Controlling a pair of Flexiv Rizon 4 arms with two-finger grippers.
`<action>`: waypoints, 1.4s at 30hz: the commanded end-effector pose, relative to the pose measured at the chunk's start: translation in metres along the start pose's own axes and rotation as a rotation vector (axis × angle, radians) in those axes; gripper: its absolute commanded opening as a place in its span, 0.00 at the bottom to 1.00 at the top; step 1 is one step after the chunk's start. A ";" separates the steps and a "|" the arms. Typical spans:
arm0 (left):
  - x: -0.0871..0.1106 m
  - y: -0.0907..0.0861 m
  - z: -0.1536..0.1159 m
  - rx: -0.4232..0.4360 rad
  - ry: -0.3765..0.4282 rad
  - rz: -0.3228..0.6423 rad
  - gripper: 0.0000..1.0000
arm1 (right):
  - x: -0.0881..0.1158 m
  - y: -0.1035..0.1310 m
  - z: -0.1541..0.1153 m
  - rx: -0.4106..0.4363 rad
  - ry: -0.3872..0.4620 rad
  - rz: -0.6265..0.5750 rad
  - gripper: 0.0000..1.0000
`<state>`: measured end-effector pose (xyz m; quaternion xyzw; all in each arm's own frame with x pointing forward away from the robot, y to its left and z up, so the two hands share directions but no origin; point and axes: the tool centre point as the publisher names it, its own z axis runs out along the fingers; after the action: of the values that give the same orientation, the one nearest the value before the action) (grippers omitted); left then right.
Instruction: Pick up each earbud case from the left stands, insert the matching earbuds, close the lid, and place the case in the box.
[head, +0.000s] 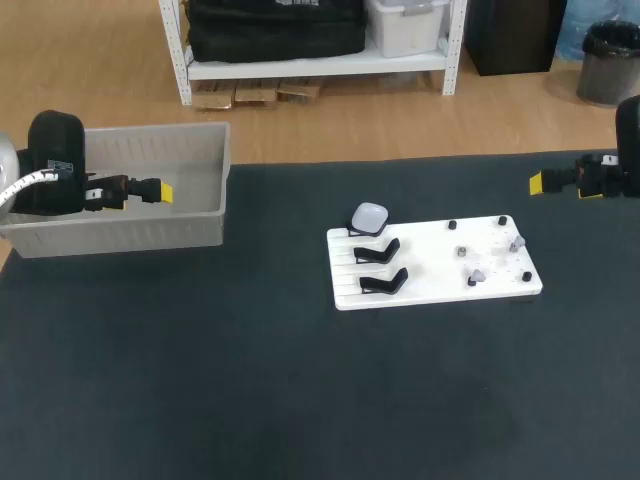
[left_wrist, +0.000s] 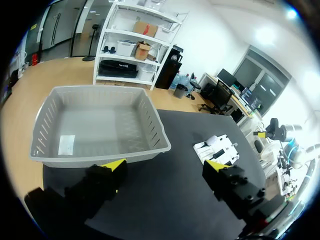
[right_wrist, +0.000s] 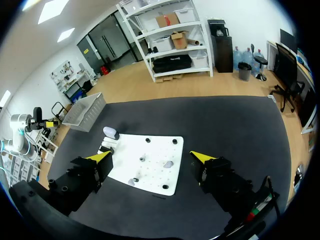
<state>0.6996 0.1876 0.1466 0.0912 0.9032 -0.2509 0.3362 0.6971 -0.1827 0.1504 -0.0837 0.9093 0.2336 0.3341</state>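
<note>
A white earbud case sits on the rearmost stand at the left end of a white board. In front of it are two empty black stands. Small grey earbuds lie among black pegs on the board's right half. My left gripper hangs open over the grey box, far left of the board. My right gripper is open at the table's right edge, behind the board. In the right wrist view the board, case and earbuds lie ahead of the open gripper.
The left wrist view looks past its open gripper at the empty grey box, with the board off to one side. Dark table surface stretches wide in front of the board and between board and box.
</note>
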 end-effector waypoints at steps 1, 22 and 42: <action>-0.001 -0.002 0.000 -0.011 0.009 -0.003 1.00 | 0.000 -0.001 0.000 -0.001 0.001 -0.001 1.00; -0.009 -0.011 -0.007 0.436 -0.356 0.537 1.00 | 0.000 -0.001 0.000 -0.001 0.001 -0.001 1.00; -0.016 -0.048 -0.008 0.649 -0.278 1.037 1.00 | 0.000 -0.001 0.000 -0.001 0.001 -0.001 1.00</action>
<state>0.6909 0.1436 0.1822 0.4081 0.7746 -0.2261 0.4270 0.6972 -0.1827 0.1504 -0.0838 0.9093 0.2335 0.3341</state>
